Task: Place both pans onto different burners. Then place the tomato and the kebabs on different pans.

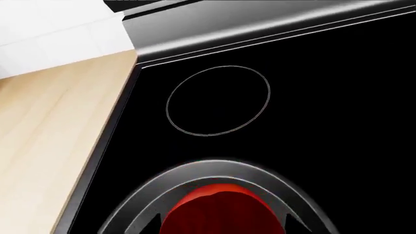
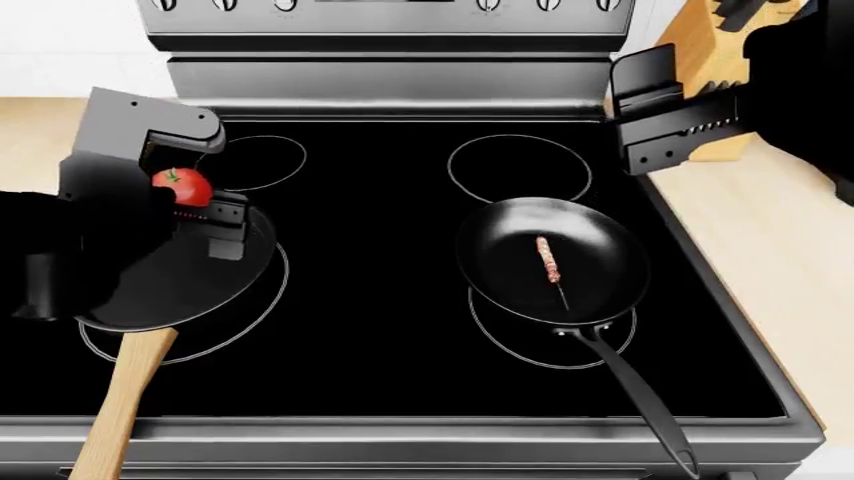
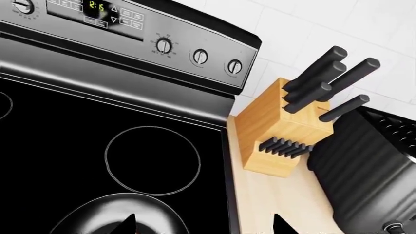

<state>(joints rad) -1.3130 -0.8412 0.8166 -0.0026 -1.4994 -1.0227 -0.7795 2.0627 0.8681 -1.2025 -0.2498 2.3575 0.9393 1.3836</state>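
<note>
Tomato point(image 2: 182, 186) pinched in left end effector point(image 2: 187, 190); right end effector point(image 2: 663, 110) open, empty.

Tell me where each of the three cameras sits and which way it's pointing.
Head view: above, looking down over the cooktop; both arms show.
Left wrist view: near the left gripper, facing the rear left burner; the held tomato fills the foreground.
Right wrist view: near the right gripper, facing the knife block.
Shared: the tomato, in head and left wrist views.
</note>
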